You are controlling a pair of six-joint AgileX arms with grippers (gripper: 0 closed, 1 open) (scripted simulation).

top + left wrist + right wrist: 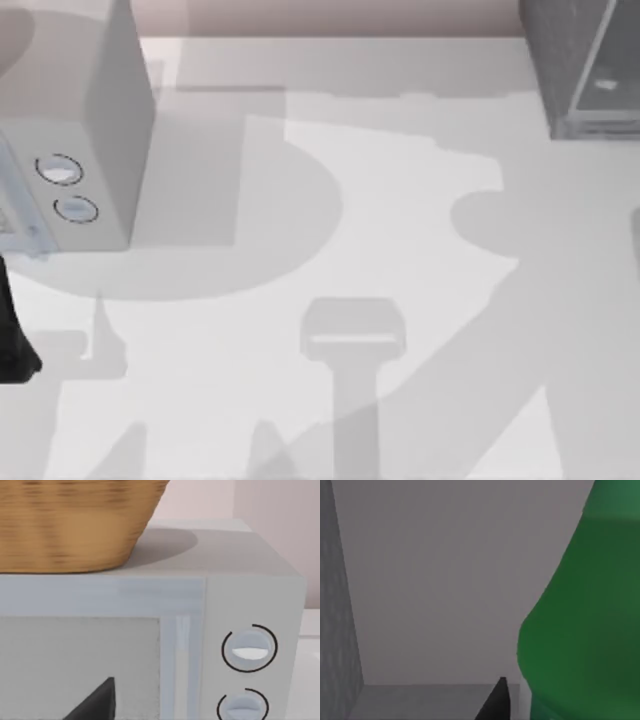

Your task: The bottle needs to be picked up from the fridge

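The bright green bottle point(585, 620) looms very close in the right wrist view, against the plain grey inner walls of the fridge point(430, 580). A black part of my right gripper point(496, 704) shows just beside the bottle's body. In the top view the fridge point(585, 65) is the dark grey cabinet with a pale glassy panel at the far right corner of the table. My left arm point(12, 335) sits at the table's left edge, and a black part of my left gripper point(95, 702) faces the front of the microwave.
A light grey microwave point(85, 130) with two round dials point(249, 649) stands at the far left, with a woven basket point(75, 520) on top of it. The white table point(400, 230) between microwave and fridge carries only shadows.
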